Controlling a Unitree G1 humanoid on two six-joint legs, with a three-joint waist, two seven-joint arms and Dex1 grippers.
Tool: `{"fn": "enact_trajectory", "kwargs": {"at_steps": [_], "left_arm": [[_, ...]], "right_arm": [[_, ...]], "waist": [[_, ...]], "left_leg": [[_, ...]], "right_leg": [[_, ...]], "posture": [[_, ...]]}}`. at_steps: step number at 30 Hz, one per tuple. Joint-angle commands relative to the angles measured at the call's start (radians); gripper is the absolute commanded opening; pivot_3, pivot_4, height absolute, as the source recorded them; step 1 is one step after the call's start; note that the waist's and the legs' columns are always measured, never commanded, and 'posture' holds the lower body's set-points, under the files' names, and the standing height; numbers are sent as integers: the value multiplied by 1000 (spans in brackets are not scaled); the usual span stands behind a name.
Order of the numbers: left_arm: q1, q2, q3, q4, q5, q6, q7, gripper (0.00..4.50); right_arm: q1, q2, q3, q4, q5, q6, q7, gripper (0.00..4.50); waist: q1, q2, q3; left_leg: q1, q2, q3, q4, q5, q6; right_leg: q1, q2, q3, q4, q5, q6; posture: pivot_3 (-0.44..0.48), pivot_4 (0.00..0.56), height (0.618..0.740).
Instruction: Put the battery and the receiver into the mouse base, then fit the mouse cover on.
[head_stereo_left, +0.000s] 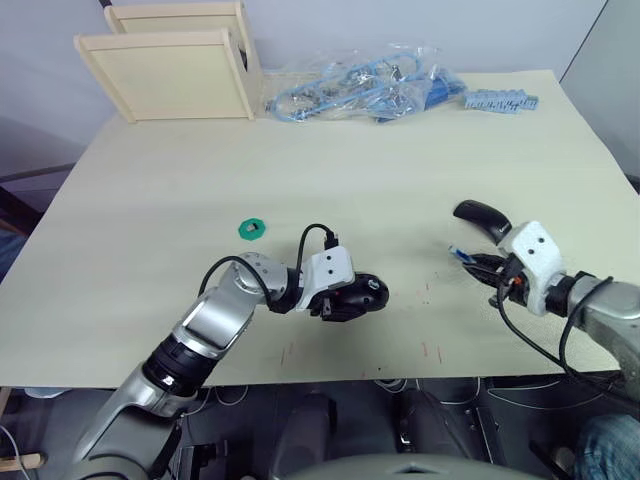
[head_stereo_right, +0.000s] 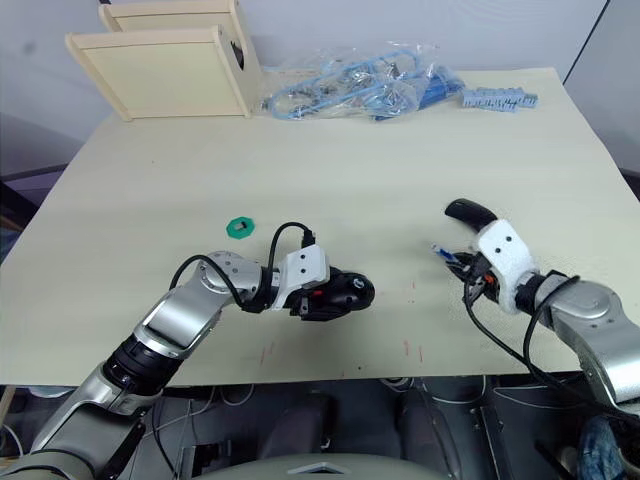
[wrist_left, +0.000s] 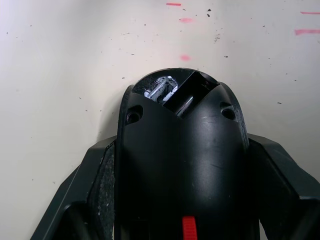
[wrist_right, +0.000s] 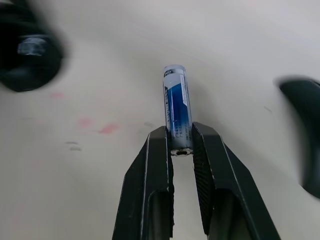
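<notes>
The black mouse base lies on the table with its hollow compartment uncovered and a red mark at its rear. My left gripper is shut on it, one finger against each side. To the right, my right gripper is shut on the lower end of the blue battery, which sticks out past the fingertips just above the table. The mouse cover, a plain black curved shell, rests on the table just behind the right gripper. The receiver lies on the green disc.
A flat green disc lies behind the left arm. A wooden stand with two panels stands at the back left, beside a clear bag of blue cables and blue parts. Small red marks dot the table's front.
</notes>
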Motion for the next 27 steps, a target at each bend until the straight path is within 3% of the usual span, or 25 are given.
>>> {"fn": "enact_trajectory", "kwargs": {"at_steps": [1, 6, 13, 27], "left_arm": [[11, 5, -10, 18, 17, 0, -3, 2953], [11, 3, -11, 20, 20, -4, -3, 2953], [7, 5, -15, 24, 23, -6, -9, 2953], [-1, 10, -18, 21, 21, 5, -23, 2953]], "right_arm": [[-99, -86, 49, -123, 22, 156, 14, 26], [-298, -105, 139, -202, 138, 377, 51, 26], [-518, 60, 256, -196, 250, 683, 11, 26], [-579, 240, 383, -20, 274, 744, -180, 26]], "waist": [[0, 0, 0], [1, 0, 0], [0, 0, 0], [-2, 0, 0]], "left_leg": [[0, 0, -1, 0, 0, 0], [-1, 0, -3, 0, 0, 0], [-2, 0, -4, 0, 0, 0], [-2, -1, -6, 0, 0, 0]], "right_leg": [[0, 0, -1, 0, 0, 0], [0, 0, -2, 0, 0, 0], [0, 0, -4, 0, 0, 0], [0, 0, -5, 0, 0, -1]], "posture": [[0, 150, 740], [0, 150, 740], [0, 150, 740], [0, 150, 740]]}}
